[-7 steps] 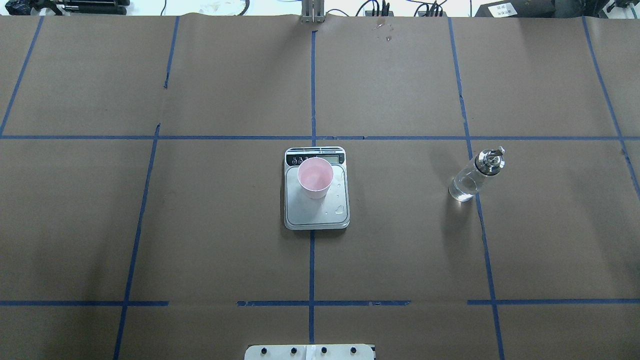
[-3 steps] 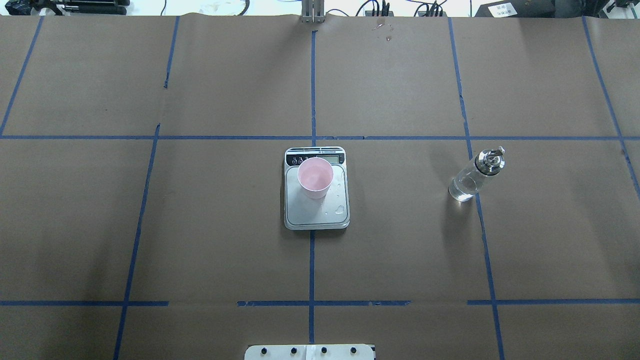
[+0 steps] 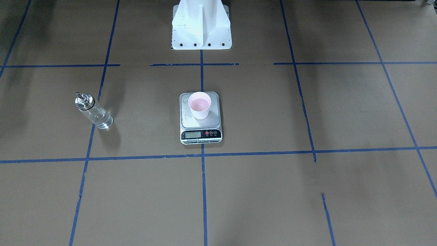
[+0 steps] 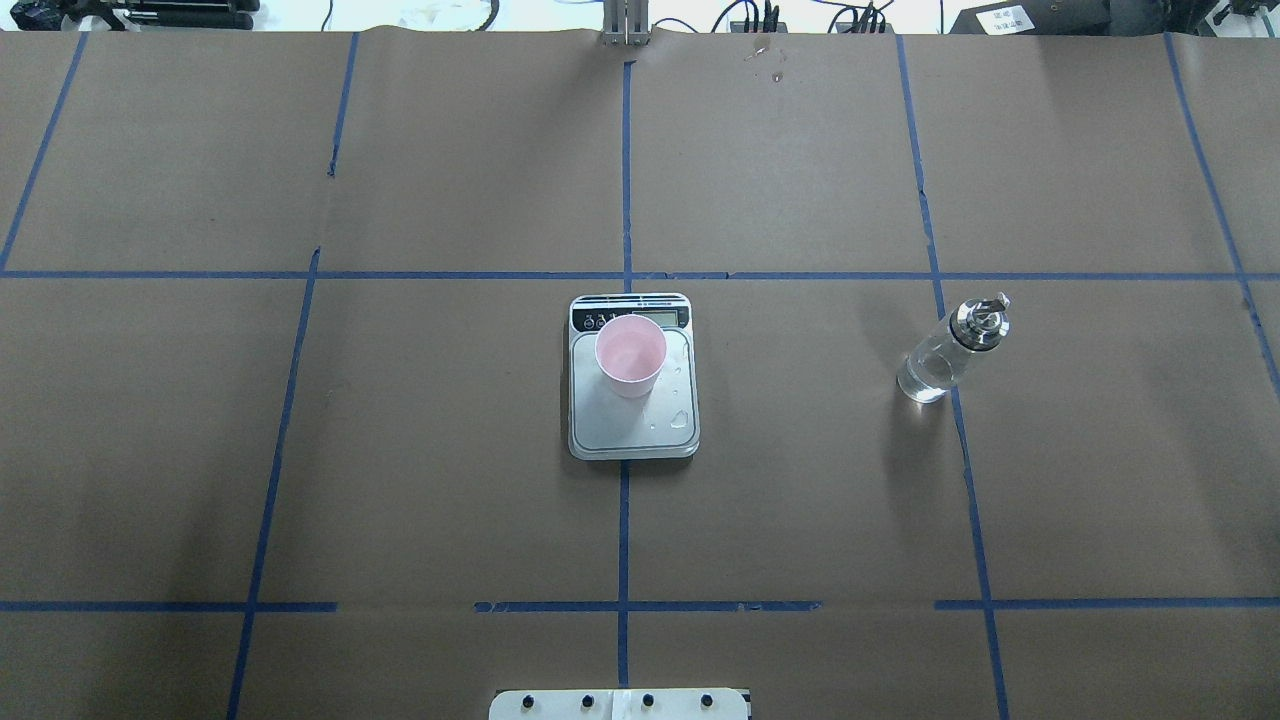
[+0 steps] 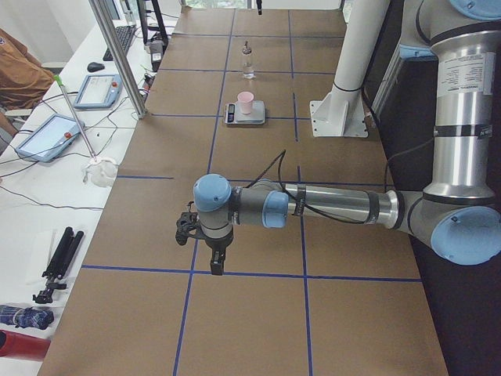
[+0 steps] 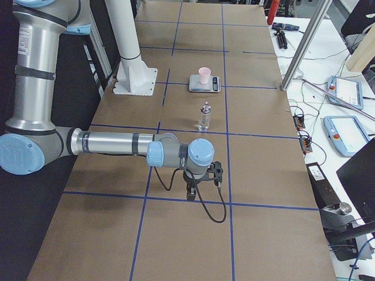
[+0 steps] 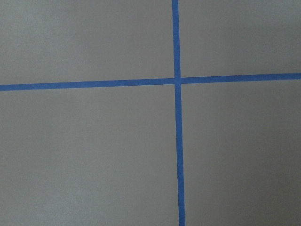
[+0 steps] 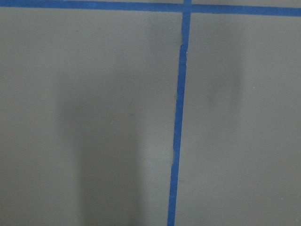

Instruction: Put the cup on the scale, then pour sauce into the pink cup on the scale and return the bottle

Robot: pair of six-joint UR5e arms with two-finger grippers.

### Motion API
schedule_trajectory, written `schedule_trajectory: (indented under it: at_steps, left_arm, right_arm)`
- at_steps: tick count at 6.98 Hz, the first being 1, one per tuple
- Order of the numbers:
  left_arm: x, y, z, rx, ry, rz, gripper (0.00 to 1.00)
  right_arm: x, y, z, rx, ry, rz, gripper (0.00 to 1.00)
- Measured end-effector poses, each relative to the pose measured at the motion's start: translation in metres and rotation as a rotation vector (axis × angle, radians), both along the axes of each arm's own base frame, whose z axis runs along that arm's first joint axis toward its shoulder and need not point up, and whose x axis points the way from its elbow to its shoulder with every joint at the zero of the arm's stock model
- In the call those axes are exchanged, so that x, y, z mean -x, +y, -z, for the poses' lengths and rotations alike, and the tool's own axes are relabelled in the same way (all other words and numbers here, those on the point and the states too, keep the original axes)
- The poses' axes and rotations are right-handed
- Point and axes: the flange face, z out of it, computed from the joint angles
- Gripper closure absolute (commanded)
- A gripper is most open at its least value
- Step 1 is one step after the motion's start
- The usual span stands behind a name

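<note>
The pale pink cup [image 4: 631,355] stands upright on the silver scale [image 4: 633,420] at the table's middle; it also shows in the front view [image 3: 199,105] on the scale [image 3: 200,134]. A few clear drops lie on the platform. The clear glass bottle [image 4: 947,352] with its metal spout stands upright on the table, apart from the scale, toward my right side [image 3: 94,112]. Clear liquid fills its lower part. My left gripper [image 5: 215,262] and right gripper [image 6: 190,191] hang over bare table far from these things. They show only in the side views, both empty, and I cannot tell whether they are open or closed.
Brown paper with blue tape grid lines covers the table [image 4: 400,480]. The white robot base [image 3: 200,25] stands at the near edge behind the scale. Tablets, cables and a tripod lie on the side bench [image 5: 55,133]. Both wrist views show only paper and tape.
</note>
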Motion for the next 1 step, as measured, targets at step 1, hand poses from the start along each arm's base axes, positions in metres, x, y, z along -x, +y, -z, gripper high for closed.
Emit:
schedule_trajectory:
  at_steps: [1]
  left_arm:
    - [0.0, -0.0005, 0.0009, -0.002, 0.0, 0.0, 0.0]
  right_arm:
    - [0.0, -0.0002, -0.0002, 0.001, 0.0, 0.0, 0.0]
